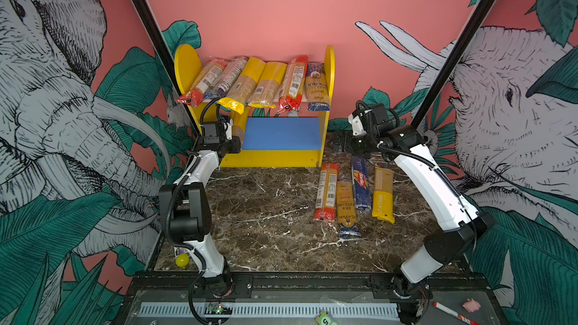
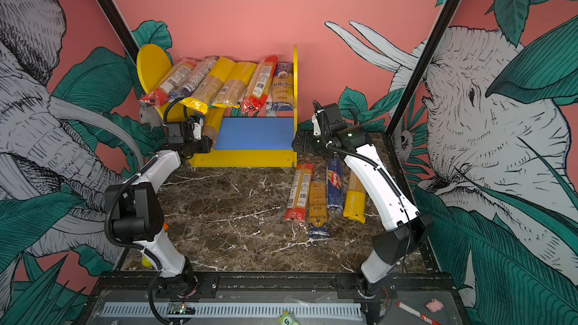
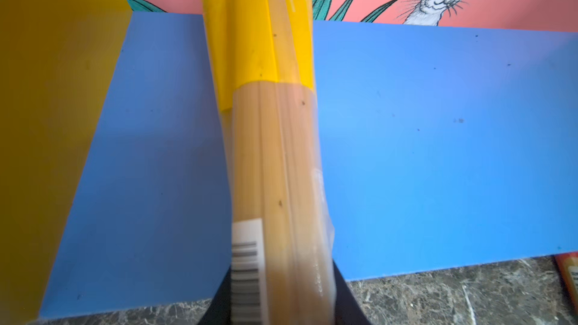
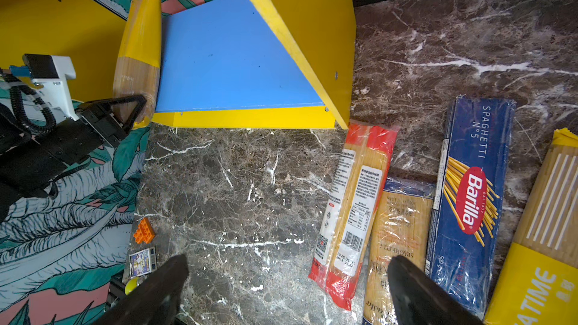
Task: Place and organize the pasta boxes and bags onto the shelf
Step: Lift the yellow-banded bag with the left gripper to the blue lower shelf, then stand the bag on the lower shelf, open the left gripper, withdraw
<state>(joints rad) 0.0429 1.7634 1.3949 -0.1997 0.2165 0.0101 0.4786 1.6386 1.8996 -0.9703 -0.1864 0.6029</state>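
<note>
The left arm (image 1: 200, 170) was stretched forward from its base with the elbow raised. The left gripper (image 4: 134, 109) pointed ahead and down, its jaws pinched narrow on the near end of a yellow-ended spaghetti pack (image 3: 275, 157). The right arm (image 1: 431, 182) rose from its base and bent at the elbow — forearm sloping inward, wrist turned toward the middle — and the right gripper (image 2: 297, 144) hung high, jaws spread wide and empty.

Robot test booth, jungle-mural walls (image 1: 62, 104)
</note>
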